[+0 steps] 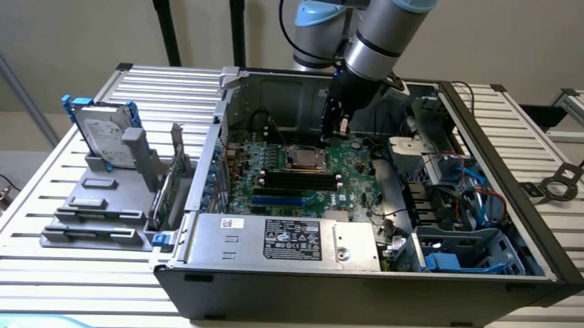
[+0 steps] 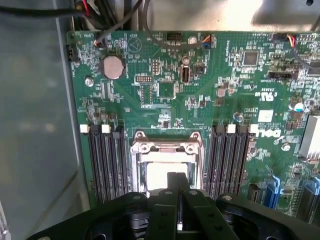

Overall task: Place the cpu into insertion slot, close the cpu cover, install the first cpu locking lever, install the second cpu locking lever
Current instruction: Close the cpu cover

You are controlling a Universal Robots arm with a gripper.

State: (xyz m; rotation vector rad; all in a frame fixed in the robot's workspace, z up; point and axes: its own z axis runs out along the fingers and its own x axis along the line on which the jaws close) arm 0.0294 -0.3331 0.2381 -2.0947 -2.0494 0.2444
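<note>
Inside the open case [image 1: 365,301], by the exterior view, the gripper [image 1: 336,139] hung just above the motherboard [image 1: 357,172]. By the wrist view its fingers [image 2: 169,215] were together, empty, over the cpu [image 2: 161,176] lying within the cpu cover [image 2: 167,146]. I judged the chip light, stiff and fragile, best gripped by its edges.

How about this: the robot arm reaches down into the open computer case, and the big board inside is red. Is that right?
Not quite. The board is green, not red; the wrist view shows it. The robot arm does reach down into the open computer case.
</note>
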